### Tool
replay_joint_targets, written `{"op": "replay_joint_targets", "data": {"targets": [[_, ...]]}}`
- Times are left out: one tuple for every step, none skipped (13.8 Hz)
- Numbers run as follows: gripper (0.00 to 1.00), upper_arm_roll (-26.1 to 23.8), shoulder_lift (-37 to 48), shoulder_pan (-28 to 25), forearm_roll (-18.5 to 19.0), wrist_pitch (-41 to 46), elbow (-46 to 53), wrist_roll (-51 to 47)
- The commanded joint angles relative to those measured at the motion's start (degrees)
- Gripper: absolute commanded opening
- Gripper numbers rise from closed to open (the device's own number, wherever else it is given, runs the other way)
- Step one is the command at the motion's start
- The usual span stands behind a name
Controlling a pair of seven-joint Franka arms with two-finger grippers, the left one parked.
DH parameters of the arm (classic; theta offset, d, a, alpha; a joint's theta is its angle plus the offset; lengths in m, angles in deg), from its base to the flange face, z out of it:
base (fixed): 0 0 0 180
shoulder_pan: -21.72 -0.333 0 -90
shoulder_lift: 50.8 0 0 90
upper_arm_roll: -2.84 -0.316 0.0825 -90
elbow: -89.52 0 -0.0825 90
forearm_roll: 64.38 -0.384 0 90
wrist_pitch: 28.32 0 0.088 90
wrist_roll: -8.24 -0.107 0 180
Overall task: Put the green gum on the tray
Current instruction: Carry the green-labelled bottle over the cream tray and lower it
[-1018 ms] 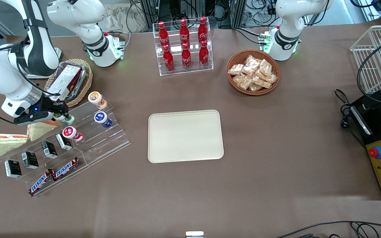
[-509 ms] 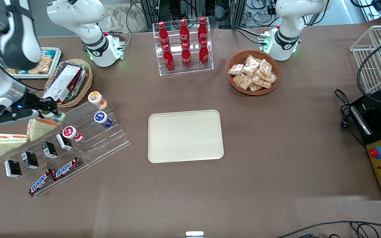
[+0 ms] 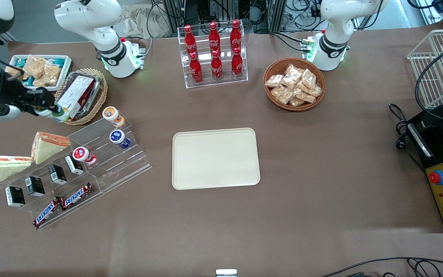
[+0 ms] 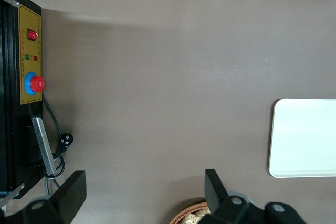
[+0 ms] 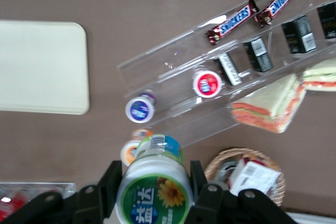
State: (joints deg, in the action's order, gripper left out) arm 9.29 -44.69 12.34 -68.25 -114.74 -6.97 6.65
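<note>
My right gripper (image 3: 48,109) is shut on the green gum (image 3: 59,114), a small white bottle with a green-rimmed lid. It holds the bottle in the air above the table, close to the wicker basket (image 3: 102,96) at the working arm's end. In the right wrist view the green gum (image 5: 153,187) sits between the two black fingers (image 5: 110,184), lid toward the camera. The beige tray (image 3: 215,158) lies flat mid-table, toward the parked arm from the gripper, with nothing on it. It also shows in the right wrist view (image 5: 39,66).
A clear stepped rack (image 3: 102,161) holds an orange-lidded bottle (image 3: 112,115), a blue-lidded bottle (image 3: 119,138), a red-lidded bottle (image 3: 84,155), small black boxes and Snickers bars. Sandwiches (image 3: 46,145) lie beside it. A white bin of snack packs (image 3: 65,65), a cola bottle rack (image 3: 214,54) and a snack basket (image 3: 294,84) stand farther back.
My gripper has lifted the green gum off the rack and carried it up and away from the front camera, toward the wicker basket. The arm has swung out, uncovering the white bin.
</note>
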Motion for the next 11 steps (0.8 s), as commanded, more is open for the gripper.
{"op": "replay_joint_targets", "data": {"targets": [[0.26, -2.9, -5.6, -4.4, -1.1, 2.6, 6.9, -13.8], [0.26, -4.4, -6.1, -6.0, -1.1, 2.2, 7.4, -19.0], [0.26, -5.6, -7.2, -7.4, -1.4, 1.6, 8.2, -24.2], [0.26, -6.4, -8.0, -8.5, -3.0, 1.0, 8.3, -28.2], [0.26, -6.5, -8.8, -9.5, -5.3, -1.6, 8.3, -31.2], [0.26, -6.5, -9.5, -11.2, -6.3, -4.4, 8.0, -33.6], [0.26, -6.5, -10.6, -13.1, -6.3, -6.5, 7.6, -35.6], [0.26, -6.5, -11.7, -14.5, -6.2, -7.8, 7.2, -37.4], [0.26, -6.4, -12.4, -15.6, -5.9, -9.4, 5.9, -38.9], [0.26, -6.4, -12.6, -17.0, -5.6, -13.2, 2.8, -39.4], [0.26, -6.4, -12.4, -18.2, -5.5, -17.7, -1.1, -40.1]]}}
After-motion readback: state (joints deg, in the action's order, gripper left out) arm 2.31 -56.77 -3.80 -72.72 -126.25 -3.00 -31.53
